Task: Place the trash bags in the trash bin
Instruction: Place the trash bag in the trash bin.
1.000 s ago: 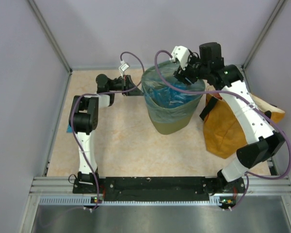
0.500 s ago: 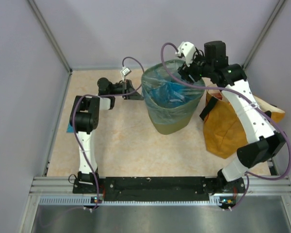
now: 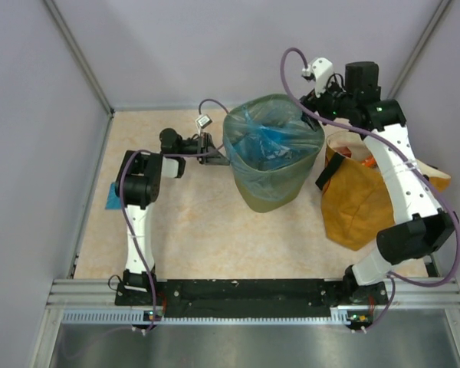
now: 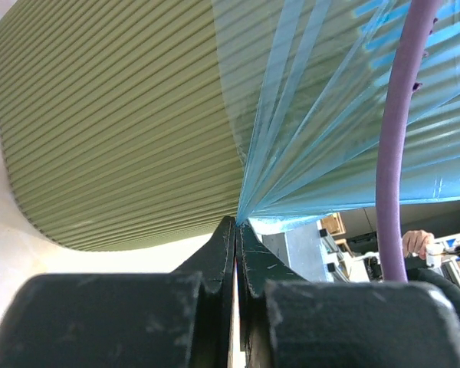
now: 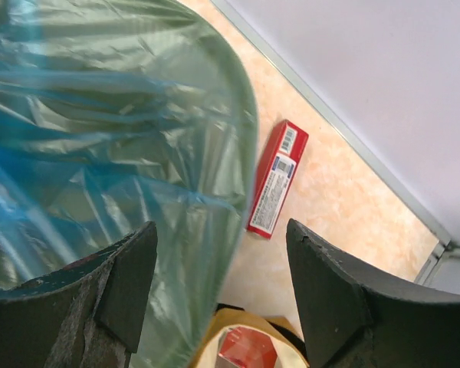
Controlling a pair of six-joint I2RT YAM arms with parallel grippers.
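Now, at the left, my left end effector (image 4: pixel 236 224) is pinched shut on a fold of the blue trash bag (image 4: pixel 330 115), which is stretched over the green bin (image 4: pixel 115 123) near the bench's far edge. My right end effector (image 5: pixel 221 230) hangs apart above the right rim. I judge it should draw that side's film down evenly, without tearing.

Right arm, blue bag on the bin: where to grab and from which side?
Likely best: grip the trash bag where it folds over the trash bin rim, on the back-right side, opposite the left gripper, which is shut on film at the left. Come from above with the right gripper open, fingers straddling the rim: the film looks loose and crinkled there.
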